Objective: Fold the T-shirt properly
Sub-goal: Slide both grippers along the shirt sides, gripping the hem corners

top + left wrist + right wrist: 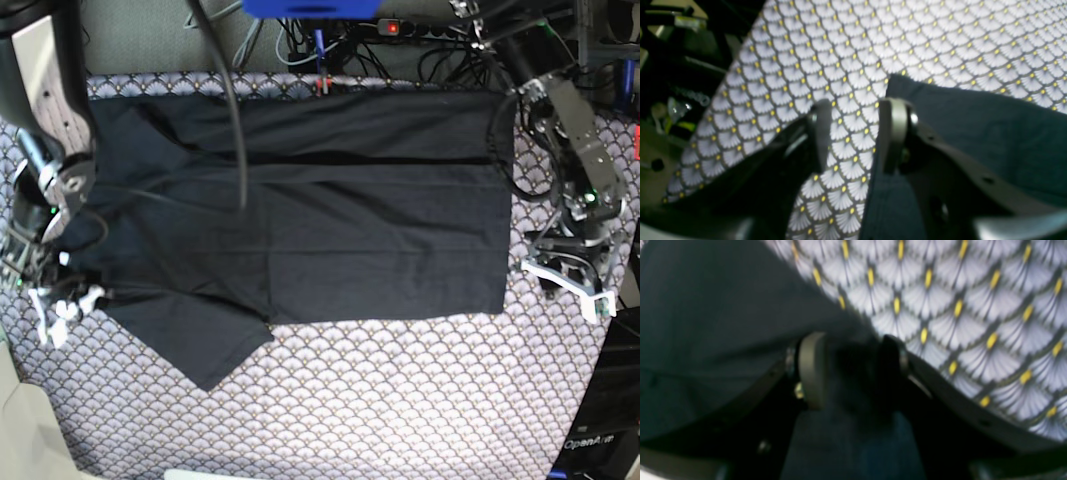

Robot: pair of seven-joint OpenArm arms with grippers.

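Shirt [330, 220] lies flat across the table [400, 400]. Left tool [853, 133] gapes above its hem corner, right tool [850, 370] gapes over cloth. Either could pinch the tablecloth too.

Surface: table under a grey scallop-patterned cloth [400, 400].
The T-shirt [330, 230] lies flat across the near half, one sleeve toward the far right corner.

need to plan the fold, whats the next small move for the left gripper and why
Probably slide the open left gripper sideways and down onto the T-shirt hem and close. One finger already hovers well above the cloth's edge, but only the scallop-patterned cloth lies between its jaws.
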